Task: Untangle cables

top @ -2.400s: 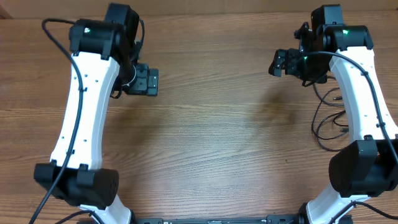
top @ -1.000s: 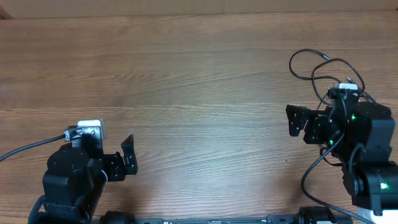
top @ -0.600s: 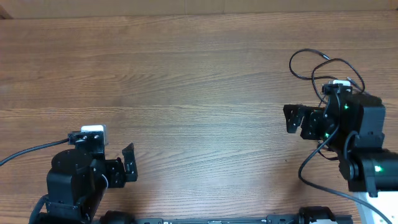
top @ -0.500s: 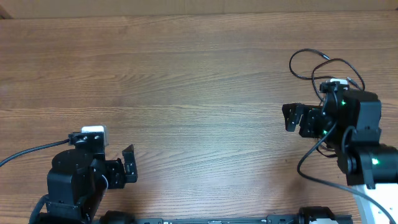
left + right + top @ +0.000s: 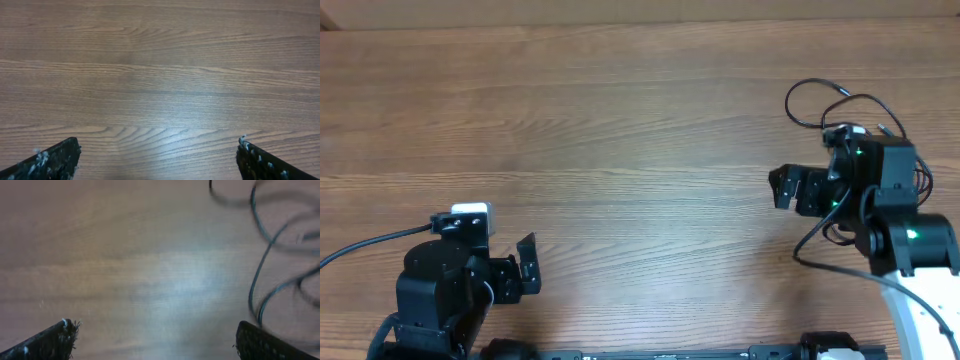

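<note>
The cables are thin black cords looped on the wooden table at the far right, partly hidden under my right arm. They also show in the right wrist view, blurred, at the upper right and just beyond the right fingertip. My right gripper is open and empty, just left of the cables; in its own view only bare wood lies between the fingers. My left gripper is open and empty at the near left, far from the cables. The left wrist view shows only bare wood.
The wooden table stretches between the arms. A thicker black cable runs from my left arm off the left edge. The table's far edge runs along the top of the overhead view.
Both arms pulled back from the far side to the near side. In the last second my right gripper has moved a little farther from me and to the left, beside the cables. The left arm has barely moved.
</note>
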You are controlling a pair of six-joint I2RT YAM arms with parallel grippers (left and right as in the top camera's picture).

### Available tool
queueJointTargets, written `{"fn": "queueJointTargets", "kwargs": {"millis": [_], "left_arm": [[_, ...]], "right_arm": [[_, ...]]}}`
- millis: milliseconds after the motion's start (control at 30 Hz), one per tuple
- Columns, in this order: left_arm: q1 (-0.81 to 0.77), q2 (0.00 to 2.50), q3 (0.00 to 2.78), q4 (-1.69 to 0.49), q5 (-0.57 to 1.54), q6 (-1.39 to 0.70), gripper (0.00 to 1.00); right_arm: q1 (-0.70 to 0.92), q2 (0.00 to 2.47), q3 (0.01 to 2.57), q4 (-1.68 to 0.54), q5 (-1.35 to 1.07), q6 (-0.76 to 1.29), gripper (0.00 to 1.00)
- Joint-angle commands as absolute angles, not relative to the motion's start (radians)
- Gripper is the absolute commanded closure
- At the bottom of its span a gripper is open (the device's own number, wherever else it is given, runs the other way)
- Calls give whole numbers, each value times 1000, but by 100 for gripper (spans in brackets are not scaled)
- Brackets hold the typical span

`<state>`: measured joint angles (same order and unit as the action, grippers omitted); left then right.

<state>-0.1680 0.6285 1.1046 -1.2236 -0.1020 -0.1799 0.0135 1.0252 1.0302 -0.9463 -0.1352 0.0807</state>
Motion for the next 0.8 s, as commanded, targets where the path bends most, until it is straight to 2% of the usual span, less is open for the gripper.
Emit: {"fn": "queueJointTargets", "kwargs": {"millis": [0,467,767], "left_arm": [[-165,628,1101,-1223,-107,-164,0],[-165,628,1101,-1223,-107,-165,0],[-165,628,1101,-1223,-107,-164,0]], "right_arm": [[12,944,1021,-882,-89,70,0],[13,555,639,-268,-106,82,0],[14,330,408,17,-105,82,0]]}}
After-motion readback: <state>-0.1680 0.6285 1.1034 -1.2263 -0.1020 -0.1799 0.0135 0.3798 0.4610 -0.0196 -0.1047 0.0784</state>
